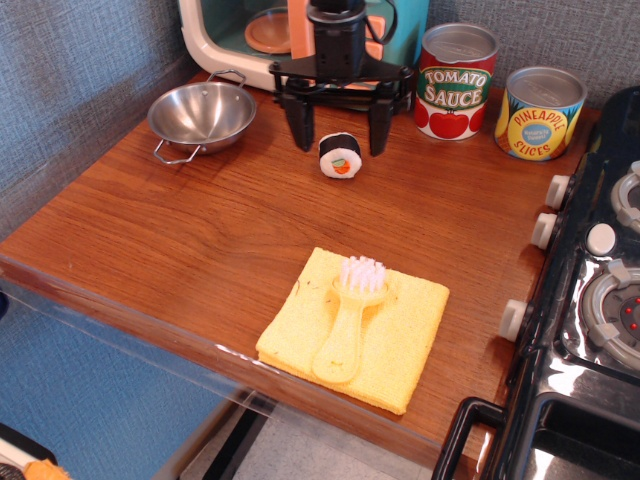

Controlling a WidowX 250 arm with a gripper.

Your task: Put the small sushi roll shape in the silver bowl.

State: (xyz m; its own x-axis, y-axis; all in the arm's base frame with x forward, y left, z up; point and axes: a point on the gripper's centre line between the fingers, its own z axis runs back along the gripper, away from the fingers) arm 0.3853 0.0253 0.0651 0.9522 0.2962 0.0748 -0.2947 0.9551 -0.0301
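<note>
Fingers [340,143] astride sushi roll [340,155] — arm cropped.

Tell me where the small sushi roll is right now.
The small black-wrapped sushi roll lies on the brown wooden counter near its back edge, between the fingers of the open black hand, right of the shiny silver bowl.

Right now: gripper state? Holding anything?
Gripper: open, holding nothing; its fingers straddle the small sushi roll shape, which lies on the table.
</note>
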